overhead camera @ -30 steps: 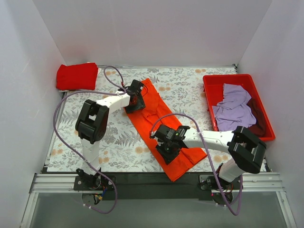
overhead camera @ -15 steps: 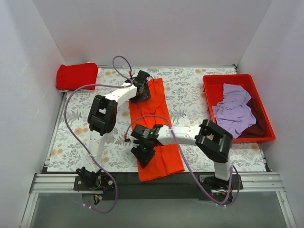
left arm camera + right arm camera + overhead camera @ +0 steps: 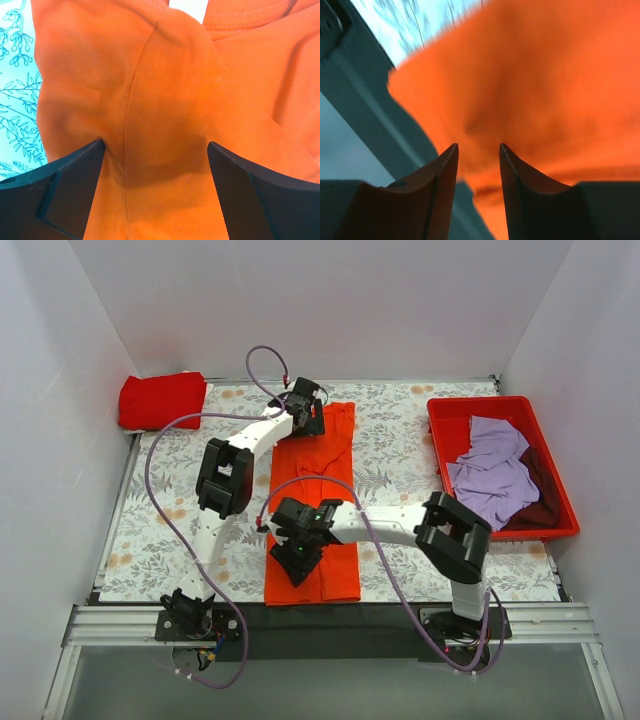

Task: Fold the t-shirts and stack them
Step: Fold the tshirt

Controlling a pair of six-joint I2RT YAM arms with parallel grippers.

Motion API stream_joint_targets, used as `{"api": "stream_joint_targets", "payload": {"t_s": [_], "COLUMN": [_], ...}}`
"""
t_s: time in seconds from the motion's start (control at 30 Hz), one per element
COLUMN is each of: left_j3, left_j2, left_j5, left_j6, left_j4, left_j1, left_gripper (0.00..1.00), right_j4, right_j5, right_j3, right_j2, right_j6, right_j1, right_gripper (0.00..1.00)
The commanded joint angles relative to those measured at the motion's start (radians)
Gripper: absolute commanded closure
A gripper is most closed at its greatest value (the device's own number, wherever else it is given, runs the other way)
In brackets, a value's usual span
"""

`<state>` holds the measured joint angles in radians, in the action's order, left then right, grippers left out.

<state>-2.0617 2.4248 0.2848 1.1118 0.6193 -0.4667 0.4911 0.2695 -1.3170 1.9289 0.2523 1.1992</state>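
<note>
**orange tee laid out long, both grippers letting go**

the orange tee [image 3: 325, 455] lies as a narrow strip down the middle of the table [image 3: 400, 430], from upper centre to the bottom edge. its near end reaches onto the dark rail. you have one gripper at each end, which i judge is how the strip was stretched flat and square for a fold end to end.

the left gripper [image 3: 308, 412] sits at the top end by the collar. its wrist view shows the jaws wide apart with cloth lying loose under them, so it is released. the right gripper [image 3: 298, 565] is low on the strip, near its left edge. its jaws stand partly apart and i see no fold pinched in the gap, so i take it as released too, though that view is blurred.

the red tee [image 3: 160, 400] sits folded in the upper left corner, probably the base of the stack, well away from the work. the lavender tee [image 3: 492, 472] and the maroon tee [image 3: 545, 500] lie crumpled in the bin [image 3: 470, 412] at the right, likely waiting their turn.

no brand, label or writing can be read anywhere. the only pattern is the leaf and flower print on the table.
</note>
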Motion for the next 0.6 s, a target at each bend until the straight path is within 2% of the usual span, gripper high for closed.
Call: {"api": "stream_joint_targets", "payload": {"t_s": [0.0, 0.17, 0.27, 0.57], "left_j3": [-0.014, 0.035, 0.173, 0.851], "left_j2": [-0.160, -0.302, -0.441, -0.959], "left_j5": [-0.016, -0.042, -0.050, -0.059], "left_j6": [0.020, 0.110, 0.164, 0.312], "left_j4": [-0.036, -0.017, -0.001, 0.128], "left_j1": [0.007, 0.005, -0.001, -0.050], "left_gripper": [0.16, 0.15, 0.15, 0.16], "right_j4": [0.064, 0.067, 0.069, -0.045], "right_j5": [-0.073, -0.147, -0.174, -0.196], "right_j3": [0.109, 0.267, 0.386, 0.668], "right_j2": [-0.171, -0.379, -0.471, -0.732], "right_j6": [0.030, 0.140, 0.235, 0.458], "right_j1": [-0.006, -0.045, -0.091, -0.161], "right_gripper": [0.53, 0.47, 0.46, 0.42]}}
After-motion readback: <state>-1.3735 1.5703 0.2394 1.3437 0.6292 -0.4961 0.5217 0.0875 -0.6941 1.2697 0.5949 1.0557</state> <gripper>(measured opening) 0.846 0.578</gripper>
